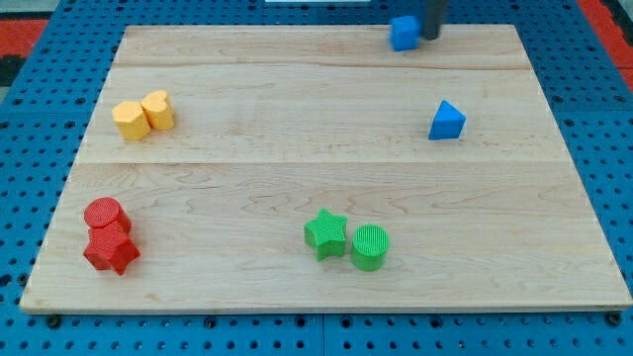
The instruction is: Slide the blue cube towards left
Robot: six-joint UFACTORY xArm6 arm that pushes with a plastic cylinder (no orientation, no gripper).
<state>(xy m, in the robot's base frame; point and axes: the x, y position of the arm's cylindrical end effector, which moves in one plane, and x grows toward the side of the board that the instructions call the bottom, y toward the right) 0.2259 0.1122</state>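
The blue cube [404, 33] sits near the board's top edge, right of centre, and looks slightly blurred. My rod comes down from the view's top, and my tip [431, 36] is right against the cube's right side. A blue triangular block [446, 121] lies lower down, towards the view's right.
Two yellow blocks [142, 115] touch each other at the left. A red cylinder [106, 215] and a red star [112, 250] sit at the bottom left. A green star [325, 233] and a green cylinder [370, 246] sit at the bottom centre. The wooden board [297, 188] lies on a blue pegboard.
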